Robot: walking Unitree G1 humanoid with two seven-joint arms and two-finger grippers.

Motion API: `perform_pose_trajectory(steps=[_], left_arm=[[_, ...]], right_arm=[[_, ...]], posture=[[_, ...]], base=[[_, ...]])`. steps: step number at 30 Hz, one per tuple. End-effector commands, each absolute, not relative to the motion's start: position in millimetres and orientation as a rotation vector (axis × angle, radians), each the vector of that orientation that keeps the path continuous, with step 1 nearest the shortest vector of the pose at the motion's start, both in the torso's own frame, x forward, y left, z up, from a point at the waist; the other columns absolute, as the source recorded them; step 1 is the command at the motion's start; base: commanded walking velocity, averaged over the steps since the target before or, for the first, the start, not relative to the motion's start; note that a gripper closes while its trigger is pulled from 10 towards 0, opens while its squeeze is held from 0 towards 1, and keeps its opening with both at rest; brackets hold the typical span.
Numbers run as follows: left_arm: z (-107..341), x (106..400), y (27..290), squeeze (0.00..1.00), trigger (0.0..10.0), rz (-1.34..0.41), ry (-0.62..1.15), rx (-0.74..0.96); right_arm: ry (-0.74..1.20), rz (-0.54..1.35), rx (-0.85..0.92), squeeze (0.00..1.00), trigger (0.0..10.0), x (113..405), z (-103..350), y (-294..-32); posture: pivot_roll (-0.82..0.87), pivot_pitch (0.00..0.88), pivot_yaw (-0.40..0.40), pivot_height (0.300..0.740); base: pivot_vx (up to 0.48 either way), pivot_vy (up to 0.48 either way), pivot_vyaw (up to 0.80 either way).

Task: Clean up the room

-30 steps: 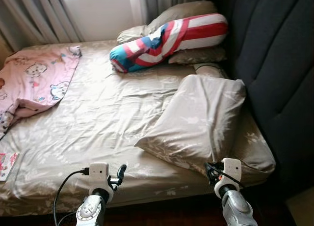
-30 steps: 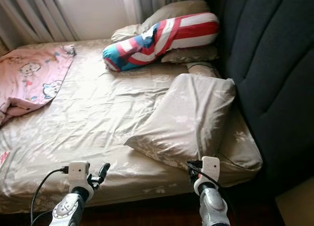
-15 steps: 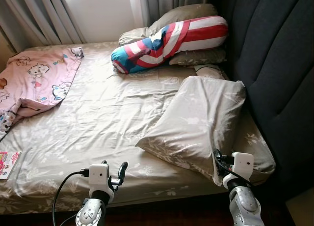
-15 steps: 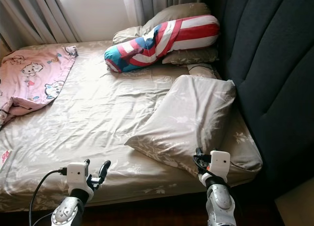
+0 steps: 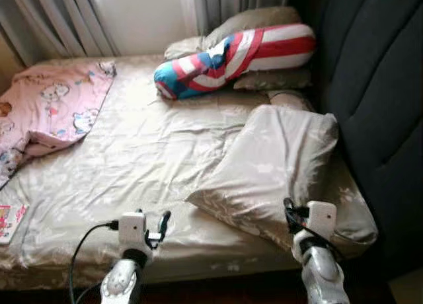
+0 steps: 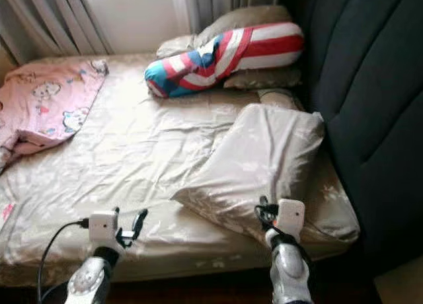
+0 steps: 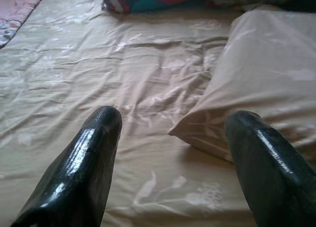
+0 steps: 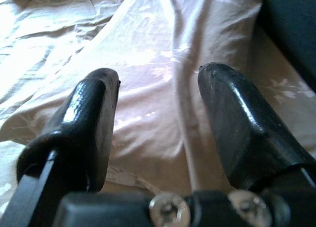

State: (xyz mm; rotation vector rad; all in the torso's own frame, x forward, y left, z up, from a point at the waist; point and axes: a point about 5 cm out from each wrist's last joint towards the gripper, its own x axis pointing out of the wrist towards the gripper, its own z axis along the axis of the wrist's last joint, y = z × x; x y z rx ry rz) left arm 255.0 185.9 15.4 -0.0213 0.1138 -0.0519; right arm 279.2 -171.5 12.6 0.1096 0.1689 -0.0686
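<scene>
Pillow: the large beige floral-print pillow [image 5: 277, 168] lay askew on the bed, near its front edge, with its far end up against the dark padded headboard [image 5: 377, 99] and its near corner pointing out over the wrinkled beige bedsheet [image 5: 132, 158].
Handling: I judged it light, soft and floppy; the smooth cotton-looking cover would bunch and could slip, so a shallow pinch on loose fabric might pull free.
Where to grip: I judged the near edge or corner best, taking both cover and filling, with a second hold further along so it would not sag.
Right tool: my right tool [image 8: 158, 103] had its two black fingers spread wide, holding nothing; it hovered just over the pillow's near end, and I could not tell whether a fingertip touched the cloth.
Left tool: my left tool [image 7: 173, 133] was likewise wide apart and empty, poised above the sheet with the pillow's near corner between its fingers in the wrist view, but apart from it.
Other bedding: a red, white and blue striped bolster [image 5: 231, 53] rested on grey-beige pillows [image 5: 251, 20] at the far side by the curtains; a pink cartoon-print blanket [image 5: 46, 112] lay crumpled at the left.
Stray item: a small colourful booklet [image 5: 10, 221] sat at the left edge of the mattress.
</scene>
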Motion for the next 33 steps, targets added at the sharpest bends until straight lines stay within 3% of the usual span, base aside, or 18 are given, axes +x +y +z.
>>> perform_pose_trajectory(steps=[1, 6, 28, 33], left_arm=[[17.3, 255.7, 184.2, 0.00, 10.0, -0.054, 0.110, -0.024], [18.4, 255.9, 184.5, 0.00, 10.0, -0.051, 0.109, -0.026], [14.5, 250.9, 188.4, 0.00, 10.0, -0.047, 0.144, -0.028], [14.3, 251.5, 186.5, 0.00, 10.0, -0.052, 0.145, -0.029]], right_arm=[[0.185, -0.082, 0.105, 0.00, 10.0, 277.4, 10.5, -175.1], [0.196, -0.092, 0.098, 0.00, 10.0, 278.2, 10.1, -177.5], [0.357, -0.072, 0.074, 0.00, 10.0, 284.9, -0.3, -179.3], [0.361, -0.071, 0.085, 0.00, 10.0, 286.6, 0.3, -179.1]], posture=[[-0.07, 0.077, 0.053, 0.740], [-0.07, 0.083, 0.050, 0.740], [-0.04, 0.114, 0.057, 0.740], [-0.04, 0.118, 0.060, 0.720]], base=[[0.307, 0.000, 0.00], [0.298, 0.000, 0.00], [0.000, 0.000, 0.00], [0.000, 0.000, 0.00]])
